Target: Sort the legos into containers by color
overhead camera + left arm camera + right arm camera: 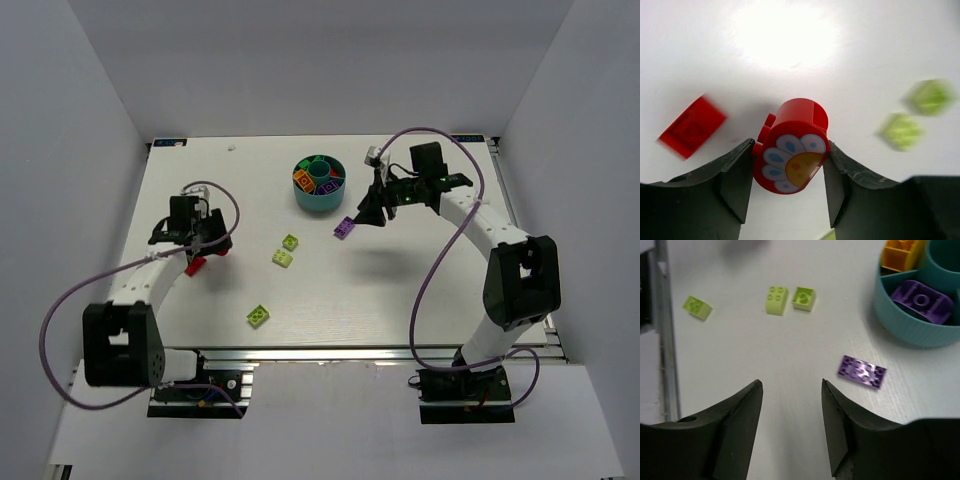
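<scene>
A round red brick (pixel 792 145) sits between the jaws of the left gripper (pixel 789 162). The jaws press on both of its sides at a middling width. Its printed flower face is turned toward the wrist camera, so its axis runs along the jaws, and its studs stick out at the upper left. A flat red brick (pixel 690 127), blurred, lies on the tabletop (pixel 790 40) off to the left of those jaws, with its long axis slanting from lower left to upper right. Over by the right gripper (pixel 792 390), a purple plate (pixel 862 371) lies studs up, ahead of the jaws and to their right, clear of both. Its long axis runs across the wrist view, dipping a little to the right. These jaws stand apart with only bare tabletop between them. The teal bowl (pixel 900 325) is just beyond the plate, with a purple brick (pixel 921 301) in one wedge and an orange brick (pixel 902 255) in the next. Further left lie a lime brick (pixel 775 300), a second lime brick (pixel 803 298) just beside it, and a third lime brick (pixel 697 307) well apart.
</scene>
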